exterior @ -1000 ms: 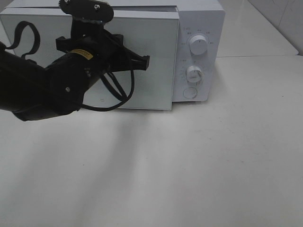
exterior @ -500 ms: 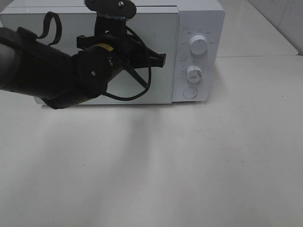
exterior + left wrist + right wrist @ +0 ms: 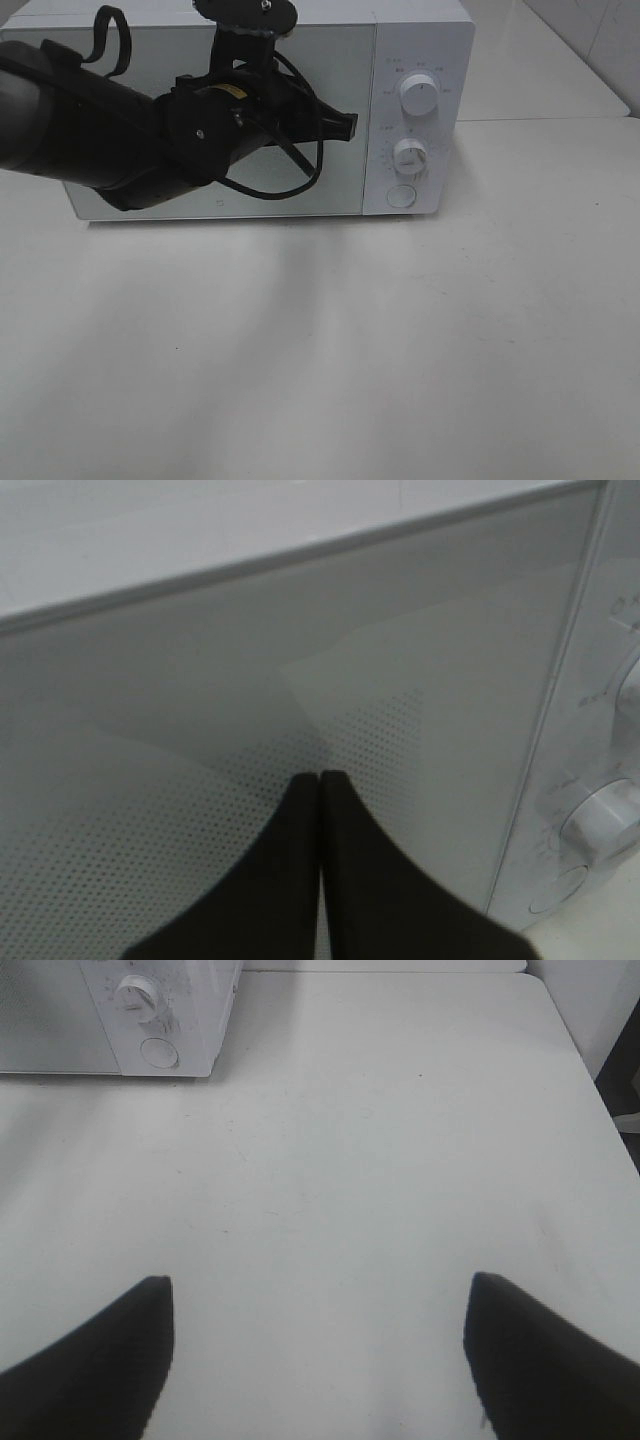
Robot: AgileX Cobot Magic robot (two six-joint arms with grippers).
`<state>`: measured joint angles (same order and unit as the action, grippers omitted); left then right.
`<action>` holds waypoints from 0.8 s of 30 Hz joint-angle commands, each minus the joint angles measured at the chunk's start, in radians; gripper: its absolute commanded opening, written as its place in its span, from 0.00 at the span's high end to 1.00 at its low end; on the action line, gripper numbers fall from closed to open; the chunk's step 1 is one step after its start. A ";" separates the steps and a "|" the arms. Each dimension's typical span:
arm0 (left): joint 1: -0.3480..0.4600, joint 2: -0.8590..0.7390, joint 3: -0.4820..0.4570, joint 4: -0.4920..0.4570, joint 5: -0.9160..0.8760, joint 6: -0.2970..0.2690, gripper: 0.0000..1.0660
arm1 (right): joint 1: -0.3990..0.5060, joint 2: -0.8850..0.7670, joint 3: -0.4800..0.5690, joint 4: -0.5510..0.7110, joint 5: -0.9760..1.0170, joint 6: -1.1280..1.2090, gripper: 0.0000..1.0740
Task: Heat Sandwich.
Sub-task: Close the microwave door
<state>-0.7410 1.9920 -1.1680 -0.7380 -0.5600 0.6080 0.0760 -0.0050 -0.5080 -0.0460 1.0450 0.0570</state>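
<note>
1. Left end effector point(image 3: 319, 777): closed, black fingers pressed flat together, nothing between them, tips right at the microwave door point(image 3: 180, 700); contact impossible to tell.
2. Right end effector point(image 3: 318, 1282): spread wide, empty, hanging over the bare table point(image 3: 330, 1140), well apart from the microwave point(image 3: 425, 40).
3. Door shut, flush with the control panel; there, an upper knob point(image 3: 418, 95), a lower knob point(image 3: 409, 155) and a round button point(image 3: 401, 195).
4. Sandwich out of sight in every view; place impossible to tell.
5. Table white and matte, faintly speckled, with a soft shadow in front of the microwave.
6. Behind on the right, a second pale surface point(image 3: 540, 70); beyond it, a light tiled wall point(image 3: 600, 25).
</note>
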 commanded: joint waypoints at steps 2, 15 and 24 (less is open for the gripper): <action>0.037 0.006 -0.026 -0.036 -0.099 0.001 1.00 | -0.008 -0.026 0.002 0.003 -0.010 -0.004 0.29; 0.010 -0.043 -0.008 -0.071 0.019 0.023 1.00 | -0.008 -0.026 0.002 0.003 -0.010 -0.004 0.29; -0.059 -0.126 0.116 -0.078 0.060 0.071 1.00 | -0.008 -0.026 0.002 0.003 -0.010 -0.004 0.29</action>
<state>-0.7930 1.8830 -1.0570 -0.8060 -0.5040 0.6760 0.0760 -0.0050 -0.5080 -0.0460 1.0450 0.0570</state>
